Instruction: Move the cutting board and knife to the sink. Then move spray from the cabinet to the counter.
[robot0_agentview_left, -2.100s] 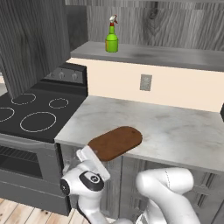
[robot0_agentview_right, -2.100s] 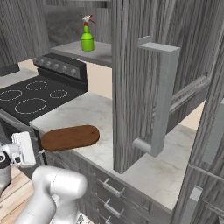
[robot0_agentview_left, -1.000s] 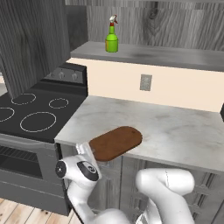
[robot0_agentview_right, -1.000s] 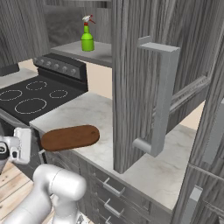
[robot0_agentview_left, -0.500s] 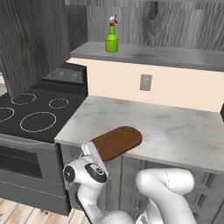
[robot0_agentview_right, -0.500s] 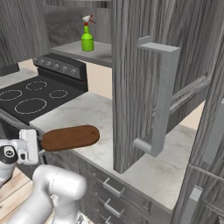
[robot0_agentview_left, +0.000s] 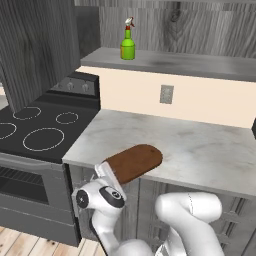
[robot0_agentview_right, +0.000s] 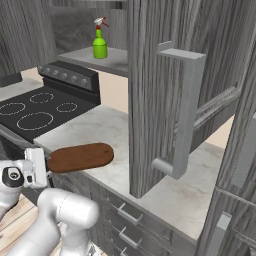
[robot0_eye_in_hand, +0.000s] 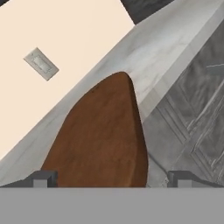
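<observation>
Left base view, from left to right: the black stovetop (robot0_agentview_left: 37, 127) with its ring burners fills the left side, and the marble tabletop (robot0_agentview_left: 200, 150) runs from its edge across to the right. The cutting board (robot0_agentview_left: 134, 162) lies at the tabletop's front edge, near the corner by the stove, with its near end jutting out past the edge. The claw (robot0_agentview_left: 108, 174) sits low in front of that edge, right at the board's overhanging end. Above and behind, the spray (robot0_agentview_left: 128, 44) stands upright on the light grey shelf of the cabinet (robot0_agentview_left: 170, 61), and a wall outlet (robot0_agentview_left: 166, 94) is set in the cream wall below the shelf.

In the right base view the claw (robot0_agentview_right: 41, 167) is at the far left, level with the board's (robot0_agentview_right: 80, 156) near end; the stovetop (robot0_agentview_right: 37, 112) lies behind, the spray (robot0_agentview_right: 99, 44) stands further back on the shelf, and an open cabinet door (robot0_agentview_right: 160, 95) with a long handle hangs in the foreground to the right.

In the hand view the two dark fingertips (robot0_eye_in_hand: 43, 178) stand spread as wide as they go, one on each side of the board (robot0_eye_in_hand: 100, 140), whose broad near end lies between them. They are not closed on it, and whether either tip touches the wood cannot be told. The outlet (robot0_eye_in_hand: 41, 64) shows at upper left, drawer fronts (robot0_eye_in_hand: 192, 113) at right.
</observation>
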